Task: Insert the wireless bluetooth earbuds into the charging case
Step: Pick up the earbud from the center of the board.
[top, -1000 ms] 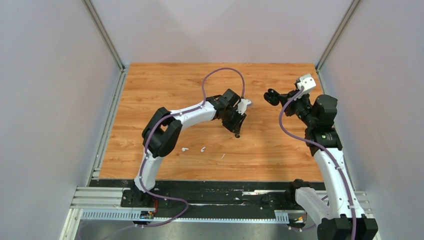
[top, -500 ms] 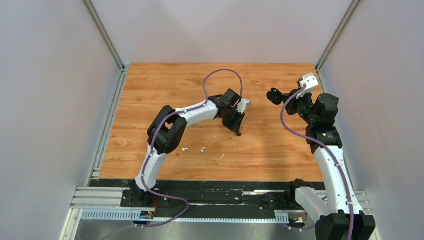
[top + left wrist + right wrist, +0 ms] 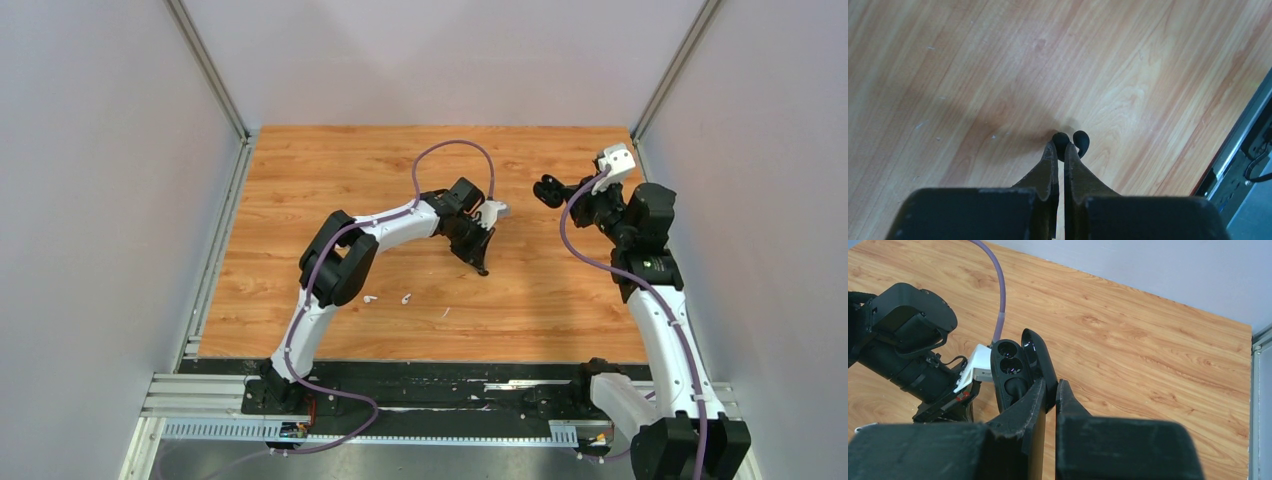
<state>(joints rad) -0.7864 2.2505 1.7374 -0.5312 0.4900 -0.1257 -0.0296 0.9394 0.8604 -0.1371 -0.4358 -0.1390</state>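
Note:
Two tiny white earbuds (image 3: pixel 370 298) (image 3: pixel 406 297) lie on the wooden table in front of the left arm, with no gripper near them. To their right, my left gripper (image 3: pixel 482 266) points down at the table. In the left wrist view the left gripper (image 3: pixel 1064 147) is shut, with a small black rounded piece (image 3: pixel 1062 141) at its very tips and a comma-shaped black part (image 3: pixel 1081 142) sticking out beside it. My right gripper (image 3: pixel 1050 387) is shut on the open black charging case (image 3: pixel 1015 370) and holds it in the air (image 3: pixel 546 190). The case's sockets face the left arm.
A thin white fleck (image 3: pixel 445 312) lies right of the earbuds. Grey walls and metal rails (image 3: pixel 215 250) enclose the wooden table (image 3: pixel 330 170). The left arm's wrist (image 3: pixel 903 340) sits close to the held case in the right wrist view.
The left gripper's jaws have closed, and its wrist has shifted slightly right. The right arm and case have barely moved.

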